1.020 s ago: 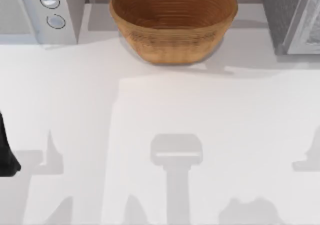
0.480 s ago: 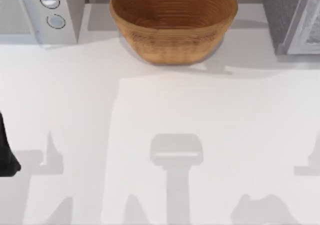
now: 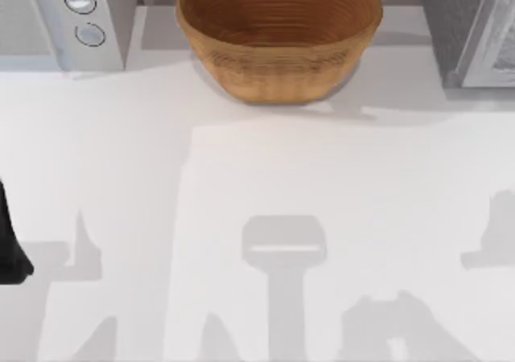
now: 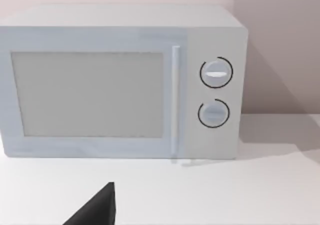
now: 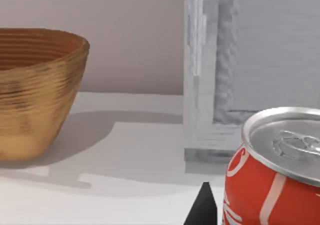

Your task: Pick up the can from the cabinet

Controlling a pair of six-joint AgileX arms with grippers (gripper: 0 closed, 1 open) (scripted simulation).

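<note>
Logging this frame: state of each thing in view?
Red-and-white cylindrical can: upright, unopened, close to the right wrist camera.
Woven brown bowl: upright, empty.
White microwave: door shut.
Grey cabinet: door state unclear.
Left arm: at the table's left edge.

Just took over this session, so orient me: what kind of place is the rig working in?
Probably a kitchen counter mock-up: a microwave at the back left, a woven bowl at the back middle, a grey cabinet at the back right, and a soda can.

You have the bowl far centre on the table, microwave far left, cabinet far right, the can seemingly before it.
</note>
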